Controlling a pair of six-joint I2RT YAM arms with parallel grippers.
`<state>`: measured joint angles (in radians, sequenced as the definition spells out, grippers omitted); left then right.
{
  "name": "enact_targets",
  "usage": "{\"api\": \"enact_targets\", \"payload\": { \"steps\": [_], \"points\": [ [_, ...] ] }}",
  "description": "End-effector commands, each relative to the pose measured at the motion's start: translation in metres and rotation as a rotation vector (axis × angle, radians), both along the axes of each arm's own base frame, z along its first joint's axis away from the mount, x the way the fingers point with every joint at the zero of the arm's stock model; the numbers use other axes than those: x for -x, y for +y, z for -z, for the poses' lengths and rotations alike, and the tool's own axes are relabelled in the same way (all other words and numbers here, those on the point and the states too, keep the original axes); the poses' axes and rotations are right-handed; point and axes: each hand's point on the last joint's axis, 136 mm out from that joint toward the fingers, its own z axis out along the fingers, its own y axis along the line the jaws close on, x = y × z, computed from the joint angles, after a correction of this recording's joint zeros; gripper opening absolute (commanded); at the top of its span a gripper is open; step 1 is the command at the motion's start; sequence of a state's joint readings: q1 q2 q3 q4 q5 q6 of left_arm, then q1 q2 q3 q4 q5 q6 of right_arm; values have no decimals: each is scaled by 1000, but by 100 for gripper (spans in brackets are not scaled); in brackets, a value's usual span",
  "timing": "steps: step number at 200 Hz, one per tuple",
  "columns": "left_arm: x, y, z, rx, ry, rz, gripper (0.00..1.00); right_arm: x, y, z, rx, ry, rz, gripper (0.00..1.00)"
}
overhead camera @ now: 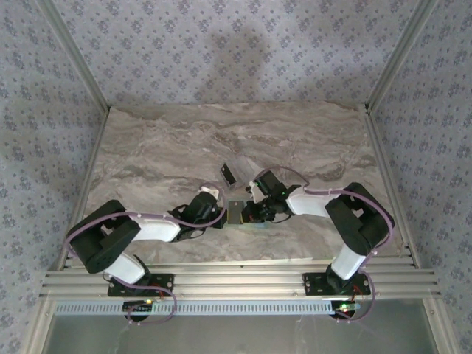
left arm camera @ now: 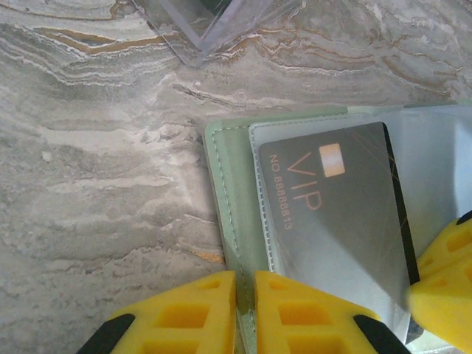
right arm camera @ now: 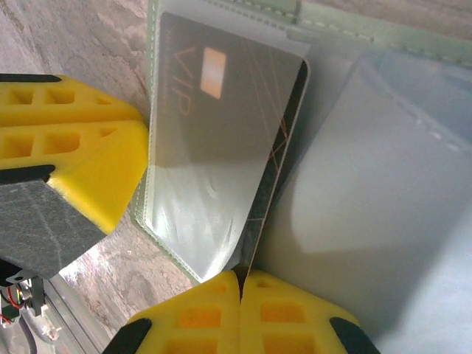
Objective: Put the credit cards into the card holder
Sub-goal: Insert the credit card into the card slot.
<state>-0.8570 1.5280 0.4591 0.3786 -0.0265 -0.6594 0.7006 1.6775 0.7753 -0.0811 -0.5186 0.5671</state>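
The pale green card holder point(left arm camera: 227, 193) lies open on the marble table between the two arms point(overhead camera: 236, 212). A grey VIP credit card point(left arm camera: 339, 214) sits partly inside its clear sleeve, its dark end sticking out point(right arm camera: 284, 140). My left gripper point(left arm camera: 245, 295) is shut on the holder's green stitched edge. My right gripper point(right arm camera: 240, 284) is shut on the dark end of that card; one of its yellow fingers point(left arm camera: 442, 280) shows in the left wrist view. A second dark credit card point(overhead camera: 228, 174) lies in the clear plastic case farther back.
A clear plastic case point(left arm camera: 221, 22) lies just beyond the holder. The holder's other clear pocket point(right arm camera: 383, 192) spreads to the right of the card. Metal frame posts and patterned walls bound the table point(overhead camera: 147, 147) on three sides.
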Motion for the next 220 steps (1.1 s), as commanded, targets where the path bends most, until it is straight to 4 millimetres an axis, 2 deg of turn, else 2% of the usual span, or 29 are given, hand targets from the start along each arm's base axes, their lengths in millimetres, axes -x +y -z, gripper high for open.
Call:
{"api": "enact_targets", "payload": {
  "steps": [1, 40, 107, 132, 157, 184, 198, 220],
  "points": [
    [28, 8, 39, -68, 137, 49, 13, 10, 4, 8, 35, 13, -46, 2],
    [29, 8, 41, -75, 136, 43, 13, 13, 12, 0, 41, -25, -91, 9],
    [28, 22, 50, -135, 135, 2, 14, 9, -7, -15, 118, -107, -73, 46],
    [28, 21, 54, -135, 139, 2, 14, 8, -14, -21, 144, -143, -68, 52],
    [29, 21, 56, -128, 143, -1, 14, 8, -17, -33, 141, -190, -66, 51],
    [30, 22, 57, -130, 149, -2, 14, -2, -23, -46, 215, -288, -45, 37],
    [30, 22, 57, -128, 150, -1, 14, -8, -29, -47, 276, -330, -30, 32],
    [30, 21, 56, -126, 150, -1, 14, -18, -39, -43, 379, -369, -2, 32]
  ]
}}
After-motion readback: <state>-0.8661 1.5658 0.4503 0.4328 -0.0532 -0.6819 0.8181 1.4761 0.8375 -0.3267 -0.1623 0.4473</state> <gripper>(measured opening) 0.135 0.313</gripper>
